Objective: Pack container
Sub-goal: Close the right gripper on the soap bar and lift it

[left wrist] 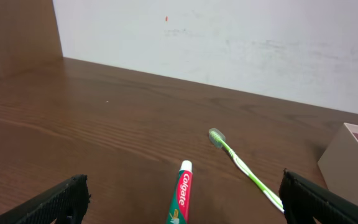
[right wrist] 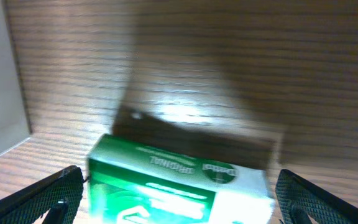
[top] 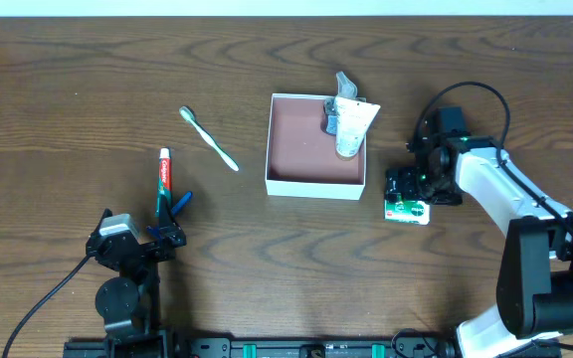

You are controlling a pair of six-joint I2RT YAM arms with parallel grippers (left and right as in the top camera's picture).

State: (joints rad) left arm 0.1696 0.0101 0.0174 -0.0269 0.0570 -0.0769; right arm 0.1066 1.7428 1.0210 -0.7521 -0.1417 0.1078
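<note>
The container (top: 315, 184), a square white-walled box with a reddish-brown inside, sits mid-table; its corner shows in the left wrist view (left wrist: 347, 155). A white squeeze tube and a blue-grey item lean in its far right corner. My right gripper (top: 413, 189) is open, right of the container, its fingers either side of a green-and-white soap box (top: 407, 210), which shows below it in the right wrist view (right wrist: 179, 186). My left gripper (top: 170, 224) is open and empty, near a Colgate toothpaste tube (top: 164, 179) (left wrist: 180, 196) and a green toothbrush (top: 209, 138) (left wrist: 244, 168).
A white wall (left wrist: 229, 37) stands behind the table's far edge. The container's white side wall (right wrist: 2, 81) is at the left of the right wrist view. The arm bases (top: 122, 298) (top: 545, 288) stand at the front corners.
</note>
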